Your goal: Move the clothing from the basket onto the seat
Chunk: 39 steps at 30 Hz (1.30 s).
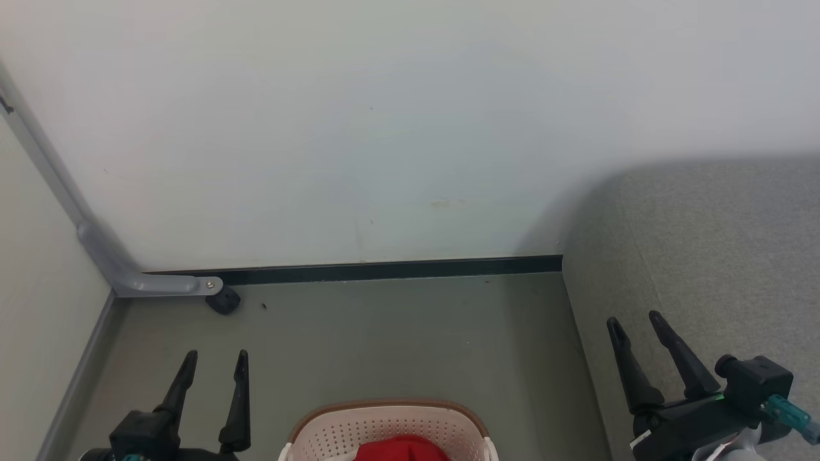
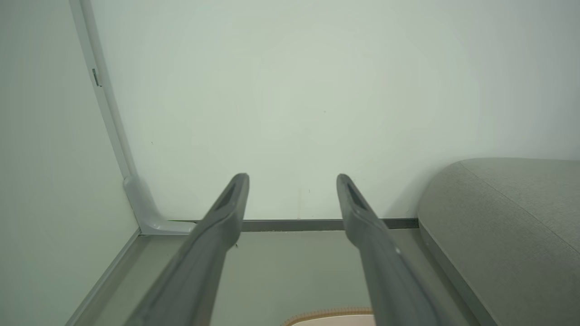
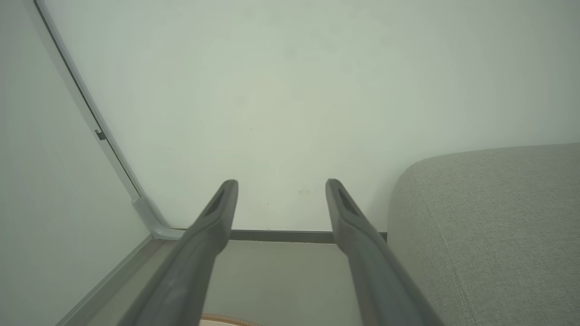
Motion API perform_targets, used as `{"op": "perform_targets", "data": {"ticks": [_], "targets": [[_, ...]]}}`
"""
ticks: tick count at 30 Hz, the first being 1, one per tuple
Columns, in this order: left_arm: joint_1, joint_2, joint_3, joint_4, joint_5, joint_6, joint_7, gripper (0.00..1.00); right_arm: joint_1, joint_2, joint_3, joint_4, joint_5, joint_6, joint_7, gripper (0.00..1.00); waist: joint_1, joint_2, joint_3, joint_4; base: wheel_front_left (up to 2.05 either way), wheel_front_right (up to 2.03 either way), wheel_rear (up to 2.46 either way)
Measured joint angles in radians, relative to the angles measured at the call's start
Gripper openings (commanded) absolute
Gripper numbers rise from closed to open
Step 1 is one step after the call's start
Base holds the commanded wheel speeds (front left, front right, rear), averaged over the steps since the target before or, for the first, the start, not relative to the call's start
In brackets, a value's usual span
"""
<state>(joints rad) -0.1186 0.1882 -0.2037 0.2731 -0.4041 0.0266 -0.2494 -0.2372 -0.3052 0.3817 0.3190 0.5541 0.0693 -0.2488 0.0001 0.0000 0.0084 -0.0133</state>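
**A:** What lies nearest the robot?

**B:** The basket (image 1: 391,426), at the bottom edge of the head view, standing on the floor (image 1: 397,339). The clothing (image 1: 401,448) is inside it, a red mound just below the far rim.

**A:** And the arms?

**B:** The left gripper (image 1: 216,354) hangs to the basket's left, apart from it. Its fingers are spread wide with nothing between them. The right gripper (image 1: 633,319) shows against the near side of the seat (image 1: 717,256), its fingers also spread wide and empty.

**A:** Is either one touching the clothing?

**B:** No, both are well apart from it.

**A:** Where is the seat relative to the basket?

**B:** Off to the right. It is a large grey cushion with a rounded corner, and a strip of bare floor lies between the two.

**A:** And further back?

**B:** A dark baseboard (image 1: 384,270) runs along the foot of a pale wall (image 1: 384,128). In the left corner a grey bracket (image 1: 141,282) comes down to the floor, with a small black foot (image 1: 224,301) just beside its end.
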Motion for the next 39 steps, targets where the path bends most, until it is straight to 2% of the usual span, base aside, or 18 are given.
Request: {"op": "perform_targets", "data": {"ticks": [16,39], "targets": [[0.000,-0.019,0.008,-0.001,0.003,-0.012,0.000,1.00,0.001,0.005,-0.021,-0.011,0.000,0.003,0.000,1.00,0.0000,0.0000,0.014,-0.003,0.00,0.00,0.00],[-0.098,-0.067,-0.007,0.070,0.003,-0.063,0.000,1.00,-0.046,0.017,-0.050,-0.064,-0.024,0.019,0.000,1.00,0.0001,0.0000,0.185,-0.051,0.00,0.00,0.00]]}}
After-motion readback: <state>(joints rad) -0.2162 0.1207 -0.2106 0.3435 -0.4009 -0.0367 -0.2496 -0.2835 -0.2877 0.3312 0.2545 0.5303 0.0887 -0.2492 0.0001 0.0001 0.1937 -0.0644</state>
